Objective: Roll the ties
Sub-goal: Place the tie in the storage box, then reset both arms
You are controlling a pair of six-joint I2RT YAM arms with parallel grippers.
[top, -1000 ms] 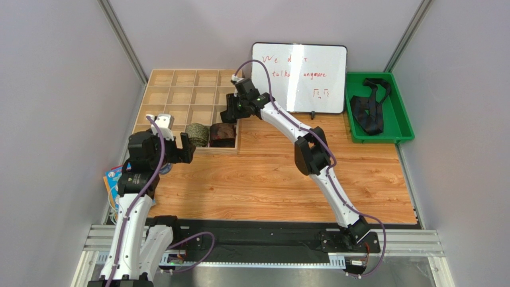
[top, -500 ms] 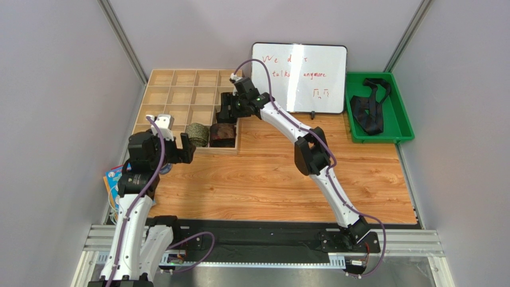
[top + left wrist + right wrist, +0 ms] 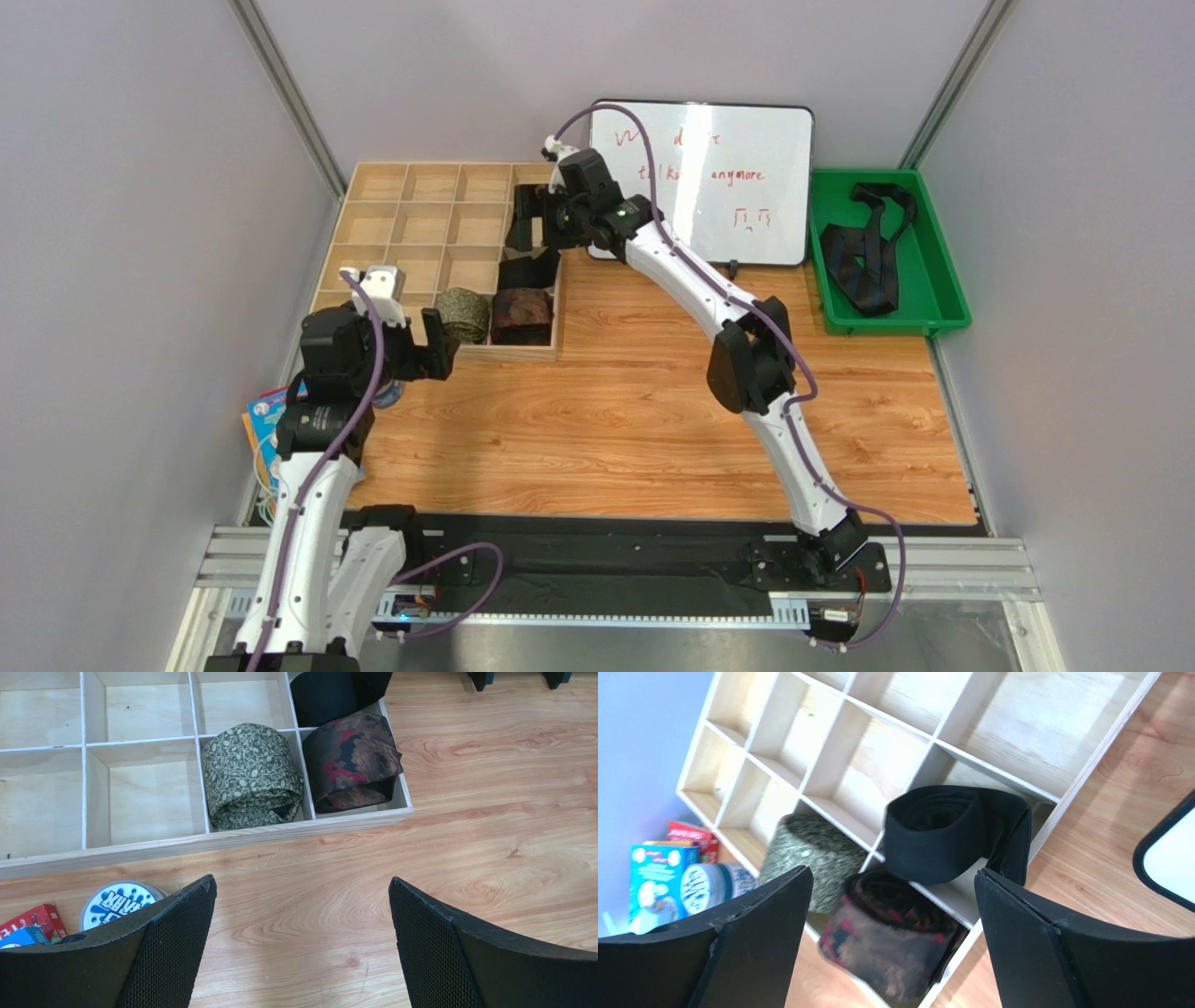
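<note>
Three rolled ties sit in the wooden divided box (image 3: 368, 224). The olive-green coil (image 3: 462, 314) and the reddish-brown coil (image 3: 522, 315) fill the two front right compartments. A black coil (image 3: 947, 834) lies in the compartment just behind the reddish-brown one, with its loose end draped at the right wall. My right gripper (image 3: 892, 876) is open and empty above the black and reddish-brown coils. My left gripper (image 3: 302, 903) is open and empty over the bare table in front of the box. Loose black ties (image 3: 859, 263) lie in the green tray (image 3: 954, 301).
A whiteboard (image 3: 701, 179) stands behind the table, right of the box. A round tin (image 3: 116, 903) and small cartons (image 3: 657, 864) lie in front of the box's left end. Most box compartments hold nothing.
My right gripper has risen, leaving the black coil in its compartment. The left arm has not moved.
</note>
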